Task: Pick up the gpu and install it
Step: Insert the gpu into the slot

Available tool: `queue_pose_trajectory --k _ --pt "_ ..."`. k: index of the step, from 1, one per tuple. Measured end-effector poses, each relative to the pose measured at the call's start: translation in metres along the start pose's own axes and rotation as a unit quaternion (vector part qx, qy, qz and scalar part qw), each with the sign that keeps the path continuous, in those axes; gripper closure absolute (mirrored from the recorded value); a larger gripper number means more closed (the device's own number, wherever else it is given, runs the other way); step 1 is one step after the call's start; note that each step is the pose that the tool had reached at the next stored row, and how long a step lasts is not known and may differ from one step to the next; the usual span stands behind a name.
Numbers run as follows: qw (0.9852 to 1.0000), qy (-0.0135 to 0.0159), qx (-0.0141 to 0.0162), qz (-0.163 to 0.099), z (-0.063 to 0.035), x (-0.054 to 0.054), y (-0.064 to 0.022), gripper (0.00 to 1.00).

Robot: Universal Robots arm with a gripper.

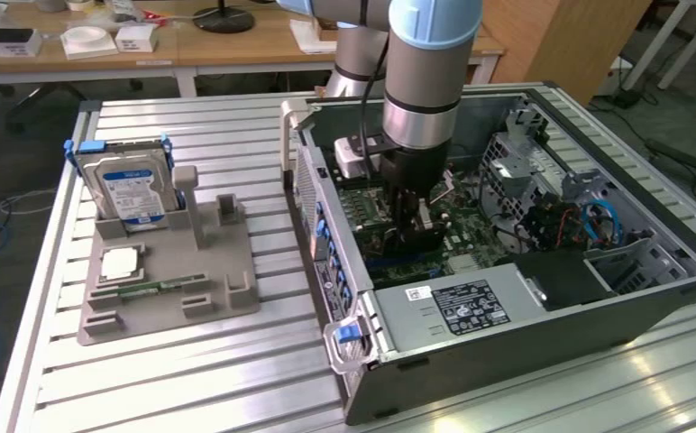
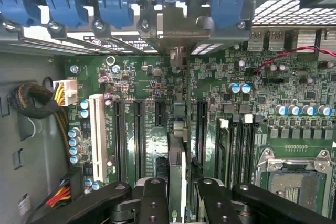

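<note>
The gpu (image 2: 177, 153) shows edge-on as a thin dark card running across the green motherboard (image 2: 142, 77), standing upright between the black expansion slots. Its silver bracket (image 2: 178, 27) meets the row of rear slot covers under the blue latches (image 2: 113, 9). My gripper (image 2: 178, 203) is shut on the card, one black finger (image 2: 155, 198) on each side of it. In the exterior view the gripper (image 1: 411, 225) reaches straight down into the open computer case (image 1: 517, 307), low over the board.
A grey fixture (image 1: 168, 271) on the slatted table at the exterior view's left holds the silver hard drive (image 1: 125, 185) and a green memory stick (image 1: 143, 289). Inside the case lie the power supply (image 1: 469, 307), the CPU socket (image 2: 294, 182) and cable bundles (image 2: 31, 100).
</note>
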State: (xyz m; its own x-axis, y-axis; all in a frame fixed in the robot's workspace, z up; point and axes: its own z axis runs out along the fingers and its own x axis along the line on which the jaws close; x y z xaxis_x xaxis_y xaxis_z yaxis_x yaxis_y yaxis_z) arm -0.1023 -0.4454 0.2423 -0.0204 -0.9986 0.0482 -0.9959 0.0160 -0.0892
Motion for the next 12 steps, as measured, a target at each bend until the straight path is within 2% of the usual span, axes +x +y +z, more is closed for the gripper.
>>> queue_pose_trajectory --k 12 --pt "1.0000 0.0003 -0.0001 0.000 -0.0002 0.0001 -0.0005 0.74"
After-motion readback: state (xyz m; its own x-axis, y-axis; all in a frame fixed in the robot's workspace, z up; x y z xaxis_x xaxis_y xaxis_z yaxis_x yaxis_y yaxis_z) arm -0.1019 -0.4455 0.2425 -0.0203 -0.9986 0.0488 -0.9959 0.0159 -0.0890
